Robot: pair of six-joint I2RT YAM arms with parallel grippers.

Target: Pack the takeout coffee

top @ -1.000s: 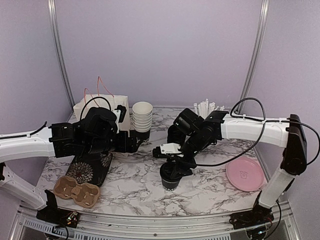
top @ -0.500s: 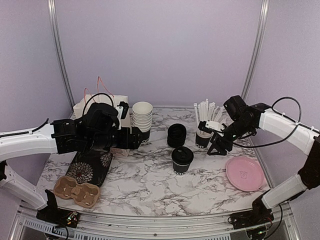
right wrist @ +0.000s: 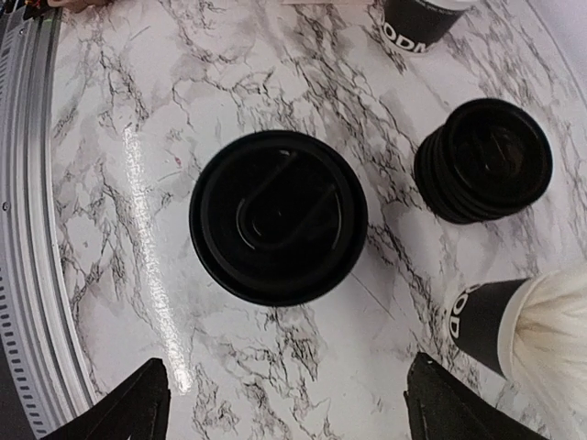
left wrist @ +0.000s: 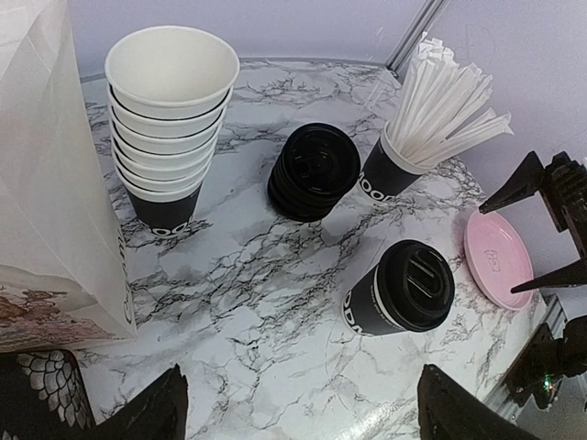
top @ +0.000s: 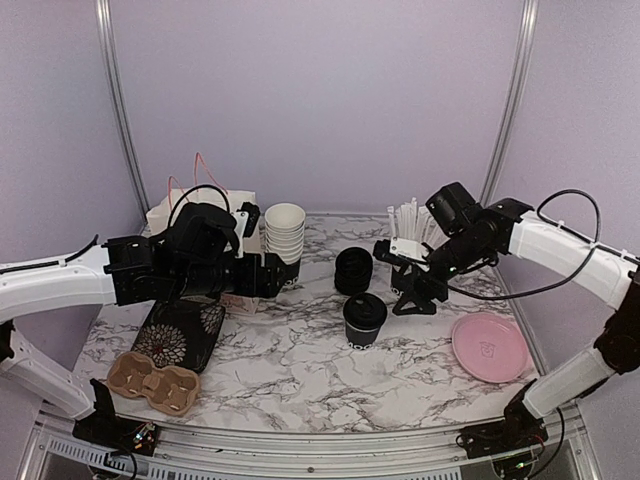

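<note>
One marble table [top: 290, 370] filled the lower half of the top view. Across it reached the left arm [top: 60, 285] from the left edge and the right arm [top: 560, 250] from the right edge.

A white paper bag [top: 165, 215] stood at the back left, partly behind the left arm. A dark flower-patterned bag [top: 185, 335] lay below it in the frame. A pink plate [top: 490, 348] lay at the lower right, and a brown cardboard cup carrier [top: 153, 380] at the lower left. A stack of white-lined cups [top: 284, 232] stood just right of the paper bag. A black cup full of white straws [left wrist: 390, 170] stood at the upper right of the left wrist view, with a stack of black lids [top: 353, 270] to its left.

The lidded coffee cup [top: 364, 320] stood upright on the marble near the middle of the top view, just below the lid stack and apart from both tools.

The left gripper [left wrist: 312, 412] was spread wide and held nothing, its fingers [left wrist: 174, 403] at the bottom corners of its own view. The right gripper [right wrist: 284, 412] was also spread wide and held nothing. It hung above the table beside the straw cup. The coffee cup's lid sat centred in its view and was not touched.
</note>
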